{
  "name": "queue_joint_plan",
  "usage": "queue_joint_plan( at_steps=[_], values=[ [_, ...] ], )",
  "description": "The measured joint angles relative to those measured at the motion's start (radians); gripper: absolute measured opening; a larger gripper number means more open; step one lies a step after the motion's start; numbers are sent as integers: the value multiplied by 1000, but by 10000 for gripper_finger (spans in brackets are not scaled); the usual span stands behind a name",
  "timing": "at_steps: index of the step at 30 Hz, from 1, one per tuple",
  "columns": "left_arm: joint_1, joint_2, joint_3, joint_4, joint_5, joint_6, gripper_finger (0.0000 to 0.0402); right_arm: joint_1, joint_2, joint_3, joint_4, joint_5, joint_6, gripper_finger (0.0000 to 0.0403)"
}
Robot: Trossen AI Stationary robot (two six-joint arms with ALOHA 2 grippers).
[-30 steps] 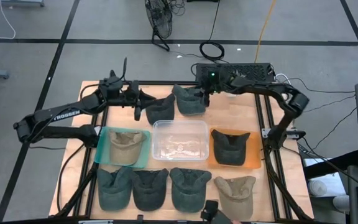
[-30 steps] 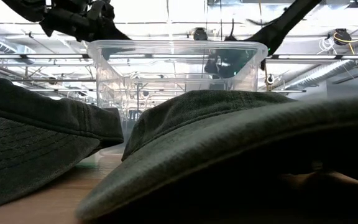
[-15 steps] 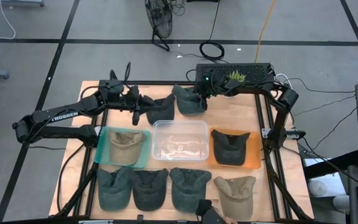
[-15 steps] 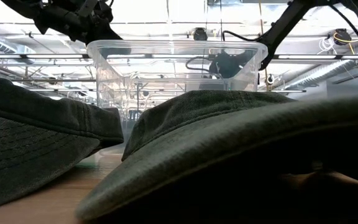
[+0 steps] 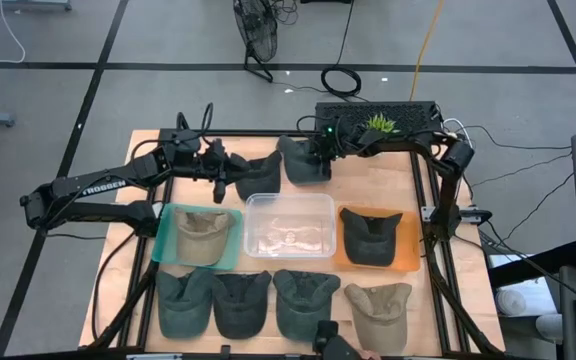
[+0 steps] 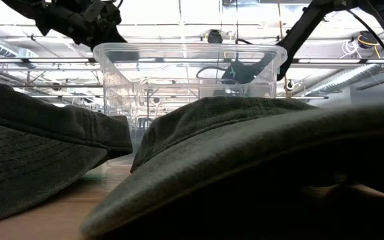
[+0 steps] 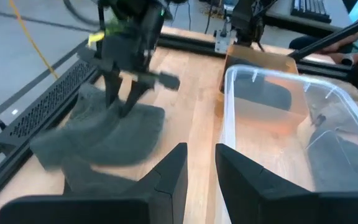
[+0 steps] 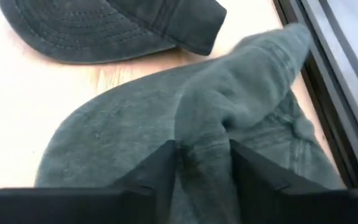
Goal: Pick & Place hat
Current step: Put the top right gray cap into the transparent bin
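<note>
High view: right gripper (image 5: 320, 152) down on the dark green hat (image 5: 303, 162) at the table's far edge, right of centre; right wrist view has a ridge of that hat's (image 8: 229, 112) fabric bunched between the two dark fingers (image 8: 160, 165), fingers pressed against the cloth on both sides, so pinching the hat; hat lies on the wooden table (image 5: 368, 180), not clearly lifted; second dark hat (image 5: 256, 172) just beside it to the left, apart from the gripper; left gripper (image 5: 224, 170) hovers at that second hat's left edge; left wrist view shows its fingers (image 7: 166, 180) with a narrow gap, nothing between them; clear plastic bin (image 5: 289, 224) mid-table; tan hat on teal tray (image 5: 168, 240), dark hat on orange tray (image 5: 408, 262); row of four hats (image 5: 278, 300) along the near edge.
</note>
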Motion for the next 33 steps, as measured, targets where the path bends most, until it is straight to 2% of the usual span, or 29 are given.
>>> queue_joint_plan(
  at_steps=[3, 5, 12, 17, 20, 26, 33],
  values=[
    [13, -7, 0, -50, 0, -2, 93, 0, -39, 0, 5, 4, -6, 40],
    [30, -25, 0, -93, -1, -5, 93, 0, -72, 0, -8, 6, -8, 11],
    [101, -182, 0, -244, -2, 15, 93, 8, -250, -1, -76, 81, -42, 2],
    [129, -333, 1, -226, -1, 27, 93, 49, -385, 0, -157, 92, -25, 1],
    [138, -399, 1, -198, -1, 44, 93, 105, -449, 0, -222, 167, -7, 1],
    [138, -433, 2, -151, 1, 44, 93, 261, -552, 0, -298, 359, 33, 1],
    [138, -425, 2, -150, 2, 27, 93, 431, -619, 0, -295, 476, 105, 0]
  ],
)
